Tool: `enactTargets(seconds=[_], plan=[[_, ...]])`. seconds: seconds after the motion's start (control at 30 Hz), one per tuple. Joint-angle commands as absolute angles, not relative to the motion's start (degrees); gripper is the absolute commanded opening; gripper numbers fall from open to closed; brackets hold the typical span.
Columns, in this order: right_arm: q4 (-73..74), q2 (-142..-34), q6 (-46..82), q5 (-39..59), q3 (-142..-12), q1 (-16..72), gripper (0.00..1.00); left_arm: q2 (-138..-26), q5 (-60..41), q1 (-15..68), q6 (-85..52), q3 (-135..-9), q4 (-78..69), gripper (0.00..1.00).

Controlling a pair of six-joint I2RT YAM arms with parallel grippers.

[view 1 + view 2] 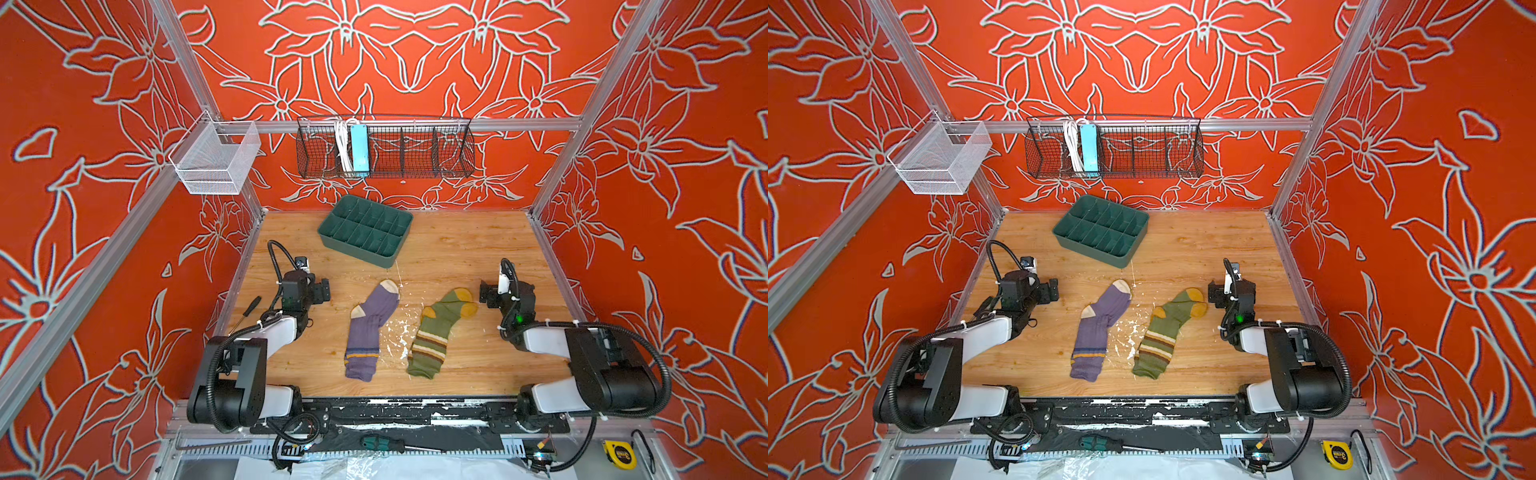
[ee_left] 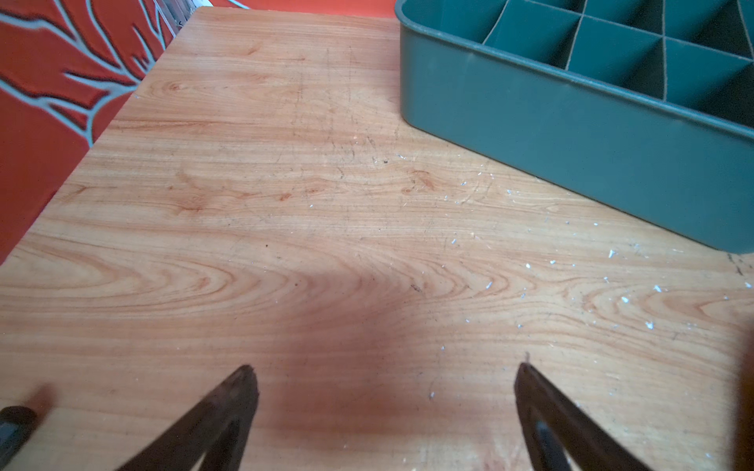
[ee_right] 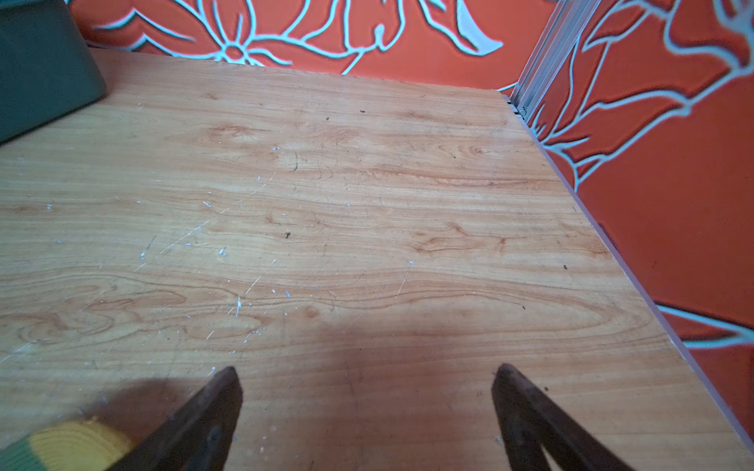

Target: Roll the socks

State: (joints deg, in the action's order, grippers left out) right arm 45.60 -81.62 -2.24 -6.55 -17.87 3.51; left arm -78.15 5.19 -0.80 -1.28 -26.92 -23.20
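The left gripper (image 2: 385, 369) is wide open and empty, near the left edge of the desk (image 1: 457, 257). The right gripper (image 3: 367, 369) is open too, just beside the yellow toe of the green sock (image 1: 434, 334). The purple sock (image 1: 370, 328) lies flat beside it, mid-desk.

left arm (image 1: 245, 365): black joint housings, white link shells
right arm (image 1: 590, 357): same, green light (image 1: 518, 319) near wrist
cables (image 1: 210, 382): black corrugated conduit, white zip ties
fingers (image 2: 228, 412): dark, tapered

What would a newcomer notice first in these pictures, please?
The red walls with pale flower outlines strike first, all around. Then come the purple sock and, to its right, the olive green sock, flat on the wooden table, with a dark green divided tray behind them.
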Motion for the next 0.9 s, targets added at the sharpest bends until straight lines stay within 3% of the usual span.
enactTargets(seconds=[0.0,0.3,0.4,0.57,0.63,0.7,0.77,0.87], plan=[[45.09,-81.03,-1.38,-5.92,-18.81,3.33,0.98,-78.22,4.48,-1.07,-1.58,-27.58,-23.64,0.97],[45.18,-80.95,-1.36,-5.98,-18.72,3.29,0.98,-77.95,5.34,-1.06,-1.79,-27.45,-23.73,0.97],[45.91,-80.35,-1.33,-6.49,-18.51,3.36,0.98,-76.10,8.51,-1.06,-3.33,-31.40,-15.99,0.97],[24.75,-69.43,-1.27,-5.11,-26.80,3.36,0.98,-69.44,7.42,-1.03,-6.67,-40.15,-3.17,0.97],[18.55,-65.50,5.50,-4.55,-30.52,3.29,0.98,-67.76,7.30,-1.00,-12.42,-44.63,1.69,0.97],[10.48,-62.84,22.17,-4.89,-35.59,3.21,0.98,-67.08,10.12,-1.07,-25.43,-49.32,10.31,0.97],[6.17,-61.83,28.95,2.74,-38.79,3.04,0.98,-66.69,1.71,-2.55,-28.87,-51.68,13.12,0.97],[12.10,-63.22,32.26,16.63,-39.42,2.99,0.98,-65.83,-13.93,-4.06,-31.46,-49.91,7.92,0.97]])
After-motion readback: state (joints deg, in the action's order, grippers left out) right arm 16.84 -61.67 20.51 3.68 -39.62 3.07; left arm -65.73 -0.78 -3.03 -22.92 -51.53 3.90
